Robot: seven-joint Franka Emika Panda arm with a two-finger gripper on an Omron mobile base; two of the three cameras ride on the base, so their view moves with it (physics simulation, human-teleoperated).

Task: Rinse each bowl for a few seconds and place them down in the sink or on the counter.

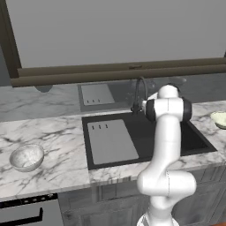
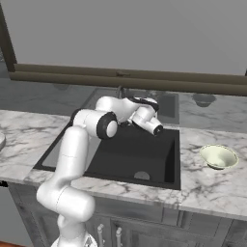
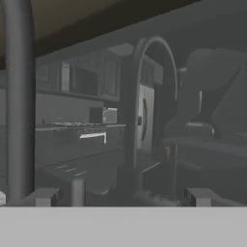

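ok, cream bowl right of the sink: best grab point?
Probably the rim of the cream bowl, approached from above: it sits upright and open on the counter, so one finger can go inside the thin wall and one outside. The claw is open over the sink.

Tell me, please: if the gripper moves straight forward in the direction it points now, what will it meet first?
Most likely the tap. In the hand view its dark arched neck rises just ahead at the left edge, outside the open fingertips of the gripper, above the sink. Depth is hard to judge, so how near it stands is unclear.
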